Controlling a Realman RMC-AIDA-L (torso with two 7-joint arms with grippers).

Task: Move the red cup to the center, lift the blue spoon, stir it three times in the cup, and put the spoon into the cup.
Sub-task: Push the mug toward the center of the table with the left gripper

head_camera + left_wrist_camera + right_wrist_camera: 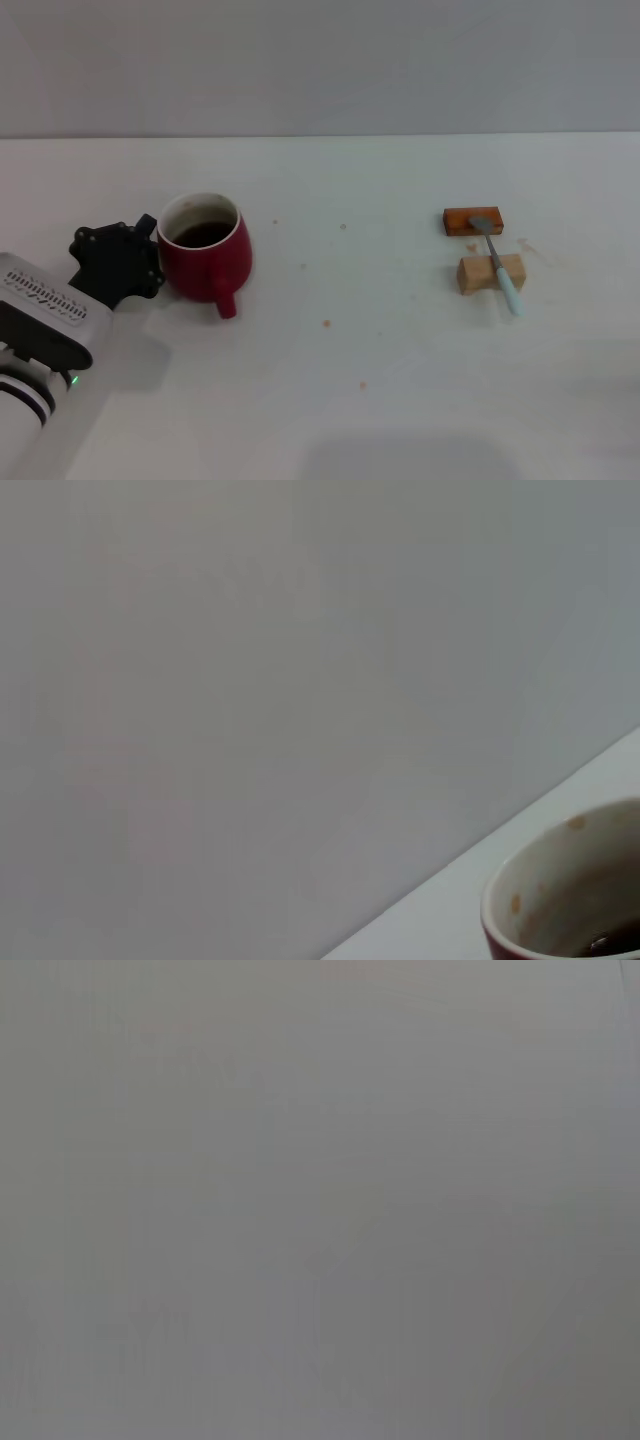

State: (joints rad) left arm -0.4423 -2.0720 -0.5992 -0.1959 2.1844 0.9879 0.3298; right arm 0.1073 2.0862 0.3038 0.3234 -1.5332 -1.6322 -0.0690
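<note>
The red cup (205, 255) stands on the left part of the white table (380, 380), upright, with dark liquid inside and its handle turned toward the robot; its white rim also shows in the left wrist view (560, 900). The left gripper (120, 262) is right against the cup's left side, and I cannot tell whether its fingers are spread or pressed together. Well apart on the right, the blue spoon (500, 265) lies across an orange-brown block (473, 221) and a tan wooden block (490, 273).
</note>
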